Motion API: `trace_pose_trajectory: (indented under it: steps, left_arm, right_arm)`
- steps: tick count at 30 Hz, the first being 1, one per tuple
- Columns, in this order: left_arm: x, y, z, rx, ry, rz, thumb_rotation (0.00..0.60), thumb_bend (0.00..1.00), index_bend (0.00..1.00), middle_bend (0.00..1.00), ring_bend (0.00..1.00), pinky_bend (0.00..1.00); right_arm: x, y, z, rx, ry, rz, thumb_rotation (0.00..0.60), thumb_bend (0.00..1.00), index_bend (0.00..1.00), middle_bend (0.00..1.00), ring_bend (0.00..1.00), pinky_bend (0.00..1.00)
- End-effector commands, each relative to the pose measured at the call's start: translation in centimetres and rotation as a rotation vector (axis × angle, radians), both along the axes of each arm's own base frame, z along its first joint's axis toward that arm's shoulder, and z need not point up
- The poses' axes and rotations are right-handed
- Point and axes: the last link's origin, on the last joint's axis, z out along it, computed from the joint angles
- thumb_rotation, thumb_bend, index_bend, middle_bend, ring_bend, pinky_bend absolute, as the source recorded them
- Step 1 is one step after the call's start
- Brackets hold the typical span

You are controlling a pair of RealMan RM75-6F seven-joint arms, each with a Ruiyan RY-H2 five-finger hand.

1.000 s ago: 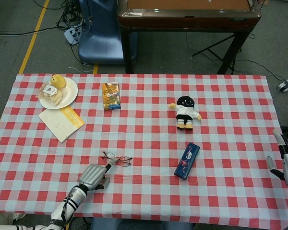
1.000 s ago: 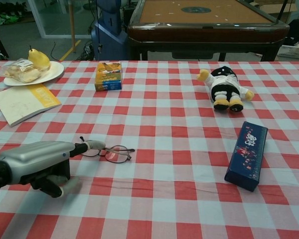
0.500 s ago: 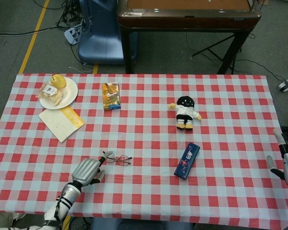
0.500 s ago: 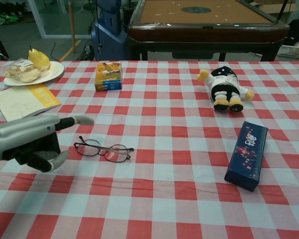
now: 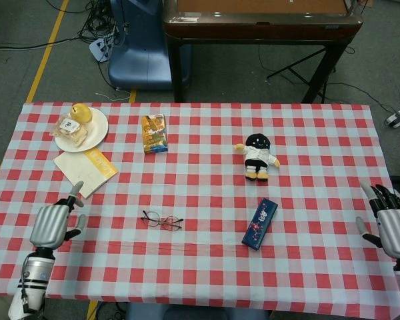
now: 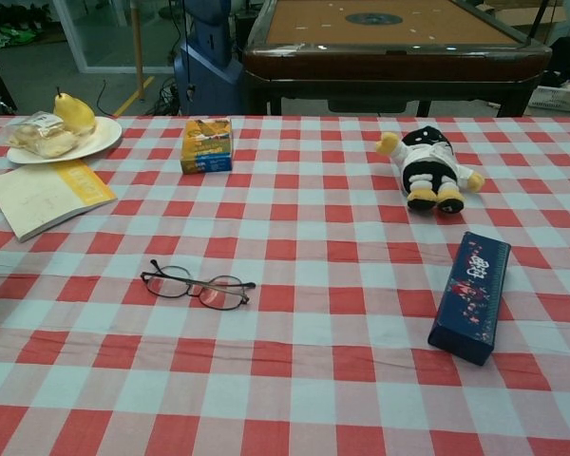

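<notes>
The left hand (image 5: 52, 225) is over the left edge of the table (image 5: 207, 273), at about 8 o'clock in the head view. It holds nothing. One finger points up toward the booklet (image 5: 85, 171) and the thumb stands out to the side; the other fingers look partly curled, but how far I cannot tell. The chest view does not show this hand.

The glasses (image 5: 162, 221) lie flat on the checked cloth, well apart from the left hand, at its 3 o'clock. In the chest view the glasses (image 6: 199, 286) rest with the lenses down and the arms folded in, and nothing touches them.

The right hand (image 5: 393, 229) is at the right edge of the table, at about 4 o'clock. Its fingers are spread and straight, and it holds nothing.

The blue box (image 5: 260, 223) lies at 3 o'clock from the glasses. The doll (image 5: 258, 156) lies at 12 o'clock from the box. The snack box (image 5: 154, 133) is at 12 o'clock from the glasses. The plate (image 5: 99, 135) with a pear (image 5: 81, 112) is at 10 o'clock, just beside the booklet.
</notes>
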Motion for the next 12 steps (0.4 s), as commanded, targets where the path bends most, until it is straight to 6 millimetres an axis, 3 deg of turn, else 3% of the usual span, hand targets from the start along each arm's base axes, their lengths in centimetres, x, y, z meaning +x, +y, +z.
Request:
trace_pose_trajectory:
  steps: [1, 5, 12]
  left_arm:
    - [-1.6, -1.8, 1.5, 0.081, 0.013, 0.026, 0.565, 0.44, 0.05, 0.25, 0.24, 0.35]
    - [-2.3, -3.4, 1.9, 0.112, 0.035, 0.037, 0.561, 0.44, 0.05, 0.23, 0.22, 0.28]
    - [-3.0, -4.9, 2.2, 0.127, 0.056, 0.05, 0.559, 0.44, 0.05, 0.23, 0.22, 0.27]
  right_arm:
    - [0.3, -0.3, -0.3, 0.016, -0.007, 0.022, 0.6, 0.4, 0.0, 0.17, 0.1, 0.19]
    - [0.9, -0.5, -0.6, 0.017, -0.02, 0.056, 0.6, 0.4, 0.0, 0.17, 0.1, 0.19]
    - [1.1, -0.7, -1.1, 0.034, -0.027, 0.067, 0.6, 0.4, 0.0, 0.17, 0.1, 0.19]
